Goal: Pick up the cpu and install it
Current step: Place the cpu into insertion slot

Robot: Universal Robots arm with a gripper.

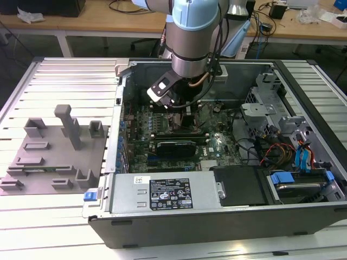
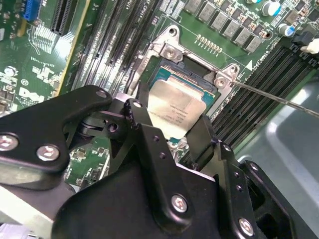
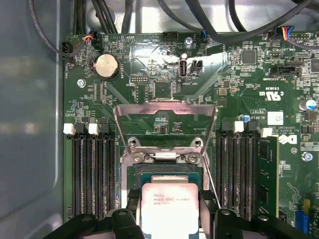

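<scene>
The cpu (image 2: 175,107), a small square chip with a pale silver top, sits between my gripper's (image 2: 169,124) two black fingers (image 2: 138,115), which are shut on its opposite edges. It hangs right at the open motherboard socket (image 3: 164,172), partly covering it; I cannot tell whether it touches. In the first wrist view the cpu (image 3: 169,206) lies below the raised metal load plate (image 3: 164,112), with my gripper (image 3: 169,201) around it. In the exterior view the arm (image 1: 190,43) reaches down into the open computer case (image 1: 217,222).
Memory slots (image 3: 92,174) flank the socket on both sides. A thin socket lever (image 2: 271,98) sticks out beside it. A black expansion card (image 1: 176,146) lies nearer the case front. A grey plate with upright blocks (image 1: 49,157) rests outside the case on the exterior view's left.
</scene>
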